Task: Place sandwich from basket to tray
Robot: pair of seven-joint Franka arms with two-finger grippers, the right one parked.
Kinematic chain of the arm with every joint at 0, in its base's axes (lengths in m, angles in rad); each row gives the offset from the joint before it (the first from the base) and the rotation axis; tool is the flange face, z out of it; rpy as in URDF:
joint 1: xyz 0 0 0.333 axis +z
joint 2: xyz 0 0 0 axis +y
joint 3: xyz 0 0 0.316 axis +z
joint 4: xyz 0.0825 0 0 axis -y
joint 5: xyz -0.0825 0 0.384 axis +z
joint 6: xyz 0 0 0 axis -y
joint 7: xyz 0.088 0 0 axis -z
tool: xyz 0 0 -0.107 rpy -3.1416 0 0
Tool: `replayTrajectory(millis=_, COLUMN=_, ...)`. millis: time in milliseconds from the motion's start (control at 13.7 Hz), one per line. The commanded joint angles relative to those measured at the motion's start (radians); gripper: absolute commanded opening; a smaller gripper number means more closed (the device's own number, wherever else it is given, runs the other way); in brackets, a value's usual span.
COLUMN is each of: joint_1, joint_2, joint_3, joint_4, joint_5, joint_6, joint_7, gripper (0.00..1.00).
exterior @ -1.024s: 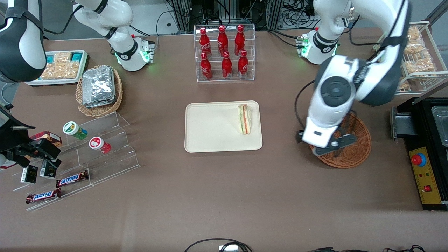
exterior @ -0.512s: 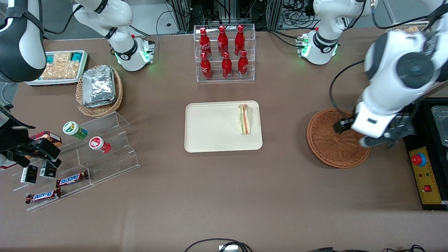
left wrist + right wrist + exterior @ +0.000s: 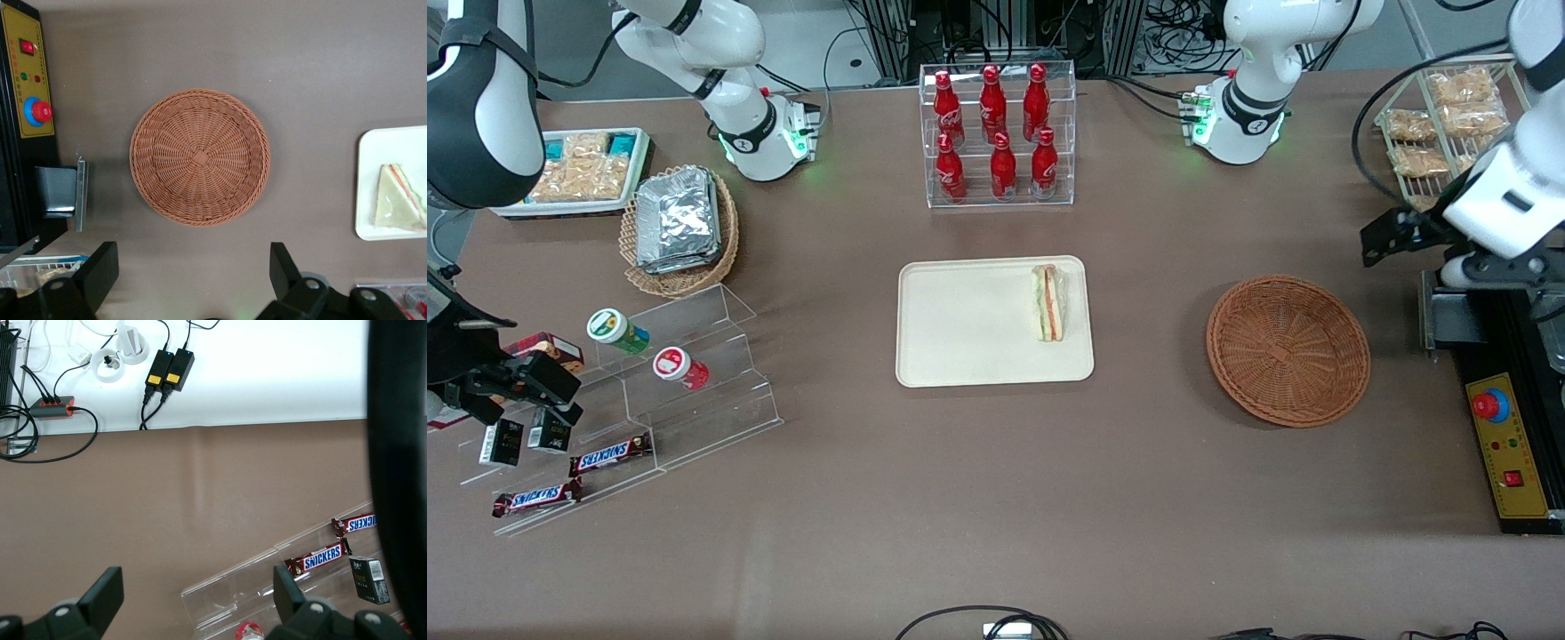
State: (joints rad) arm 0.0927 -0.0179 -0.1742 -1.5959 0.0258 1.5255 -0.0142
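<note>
Fingers (image 3: pixel 100 270) spread wide, nothing between them; gripper (image 3: pixel 193 273) hangs high over bare table, farther from the front camera than the basket (image 3: pixel 200 157) and toward the working arm's end. In the front view the gripper (image 3: pixel 1458 253) sits near the black control box (image 3: pixel 1507 444) and wire rack (image 3: pixel 1440 133); half a second ago it was over the basket's rim, a second ago over the basket's tray-side edge, so it has pulled up and away. Sandwich (image 3: pixel 1049 302) unchanged: lies flat on the tray (image 3: pixel 960 320), close to the rim on the basket side, long axis running nearer-to-farther from the front camera, narrow tip pointing toward that camera. Rest of tray bare. Basket holds nothing, well apart from tray with open brown table (image 3: pixel 1147 462) between them. Bottle rack (image 3: pixel 996 133) stands farther from the front camera than the tray, apart from it. Wide open table nearer the front camera.
</note>
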Motion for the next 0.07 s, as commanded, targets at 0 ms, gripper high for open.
replayTrajectory(millis=0, joint_1=0.016, joint_2=0.009, joint_3=-0.022, joint_4=0.028, joint_5=-0.017, joint_6=-0.03, joint_7=0.031, gripper=1.0)
